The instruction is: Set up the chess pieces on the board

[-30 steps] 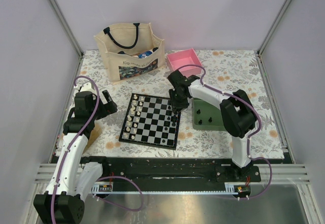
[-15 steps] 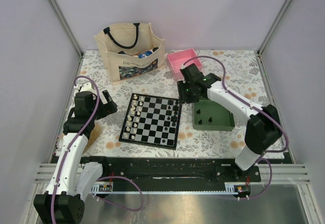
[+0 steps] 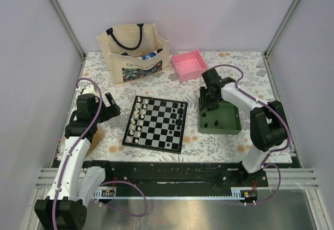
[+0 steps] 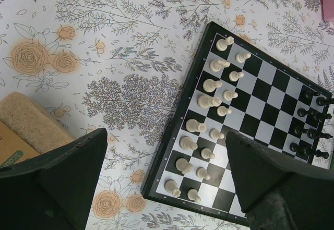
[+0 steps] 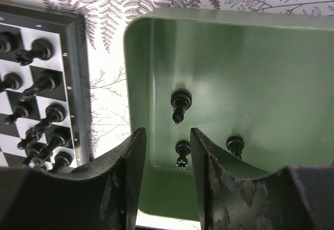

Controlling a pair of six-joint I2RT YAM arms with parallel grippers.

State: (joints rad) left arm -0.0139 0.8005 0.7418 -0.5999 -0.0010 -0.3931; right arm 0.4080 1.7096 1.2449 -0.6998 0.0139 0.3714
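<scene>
left gripper (image 4: 166, 138) hangs wide open; right gripper (image 5: 167, 136) narrowly parted, pointing down.

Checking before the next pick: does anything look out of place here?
Three black pieces sit in the green tray, not on the board, so black's ranks are incomplete. Nothing looks spilled or damaged.

cream-white chessmen (image 4: 211, 85): sixteen
black chess pieces (image 5: 180, 104): three in the green tray (image 5: 271, 68); those on the board (image 4: 259, 89) too crowded to count
board: one
trays: two, the green tray and a pink tray (image 3: 187, 65)
tote bag (image 3: 133, 52): one
</scene>
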